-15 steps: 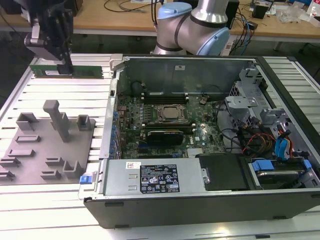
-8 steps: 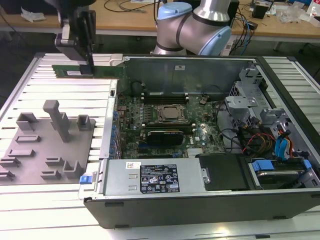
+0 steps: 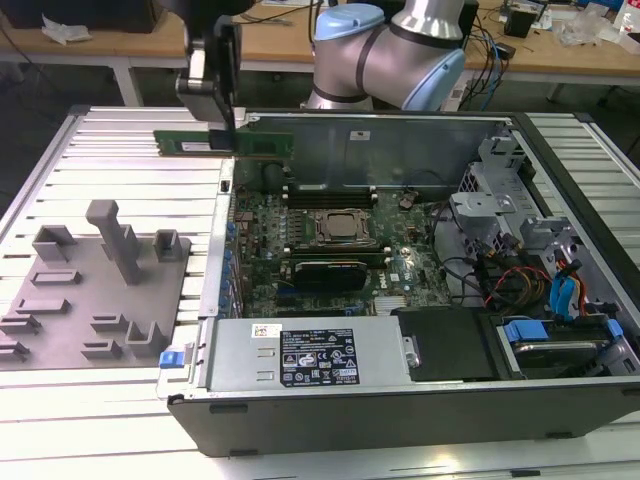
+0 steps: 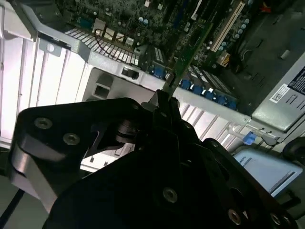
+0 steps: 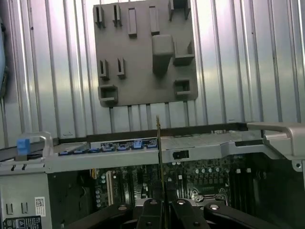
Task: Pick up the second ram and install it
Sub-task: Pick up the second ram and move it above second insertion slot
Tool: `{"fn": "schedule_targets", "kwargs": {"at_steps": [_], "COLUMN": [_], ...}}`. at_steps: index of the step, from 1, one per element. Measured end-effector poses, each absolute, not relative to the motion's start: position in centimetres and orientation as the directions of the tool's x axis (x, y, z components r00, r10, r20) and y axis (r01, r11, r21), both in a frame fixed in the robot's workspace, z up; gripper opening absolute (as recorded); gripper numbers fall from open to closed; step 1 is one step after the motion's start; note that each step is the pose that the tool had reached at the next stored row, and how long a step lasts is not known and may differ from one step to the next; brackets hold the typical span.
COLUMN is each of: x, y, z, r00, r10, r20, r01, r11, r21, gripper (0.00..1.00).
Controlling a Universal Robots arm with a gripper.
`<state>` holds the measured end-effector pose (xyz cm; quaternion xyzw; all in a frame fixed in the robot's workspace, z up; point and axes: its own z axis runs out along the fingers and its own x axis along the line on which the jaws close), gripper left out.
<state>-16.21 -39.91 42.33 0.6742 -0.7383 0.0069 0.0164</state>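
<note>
The second ram (image 3: 265, 143), a thin green stick, hangs level above the far corner of the open computer case (image 3: 400, 145) on the exterior view's left. My gripper (image 3: 228, 128) is shut on it near its middle, coming down from above. Both wrist views show the stick edge-on (image 4: 190, 52) (image 5: 159, 143), running out from between my fingertips, with my gripper (image 4: 163, 95) (image 5: 162, 198) closed around its middle. The motherboard (image 3: 330, 240) with its CPU socket (image 3: 340, 228) lies below and toward the exterior view's right of the stick. Long black slots (image 3: 330, 190) run beside the socket.
A grey fixture plate (image 3: 90, 290) with upright pegs lies on the ribbed metal table on the exterior view's left. The case holds a power supply (image 3: 310, 355) along its near wall, and a drive cage and cables (image 3: 530, 260) on the right. The arm's body (image 3: 390, 55) stands behind the case.
</note>
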Motion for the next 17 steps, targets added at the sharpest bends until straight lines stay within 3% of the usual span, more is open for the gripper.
{"fn": "schedule_targets", "kwargs": {"at_steps": [17], "x": [-8.4], "y": [-39.5], "z": [42.2], "r00": [-0.090], "r10": [-0.995], "r20": [0.040], "r01": [-0.996], "r11": [0.091], "r21": [0.017], "gripper": [0.14]}}
